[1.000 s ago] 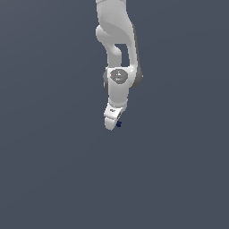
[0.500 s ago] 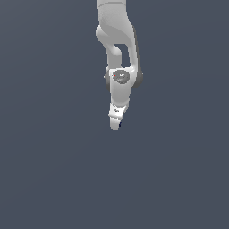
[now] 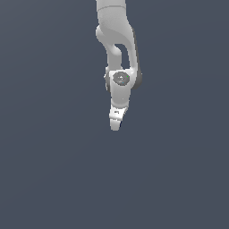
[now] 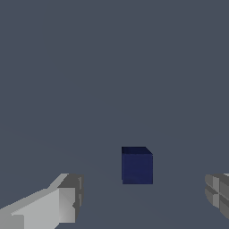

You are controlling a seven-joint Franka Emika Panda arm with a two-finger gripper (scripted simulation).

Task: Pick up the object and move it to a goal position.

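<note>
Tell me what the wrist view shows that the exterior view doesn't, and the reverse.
Only the wrist view shows the navy cube clearly, lying between the two spread fingers, touching neither. Only the exterior view shows the arm coming down from above, with the gripper pointing down; the cube is mostly hidden there behind the gripper. Both views show the gripper and the plain grey floor.

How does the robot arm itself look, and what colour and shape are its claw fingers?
The arm is smooth, rounded and white, with a dark round cap at the wrist joint. The claw is white; its fingers are blocky, light grey with darker grey pads. No cables show.
</note>
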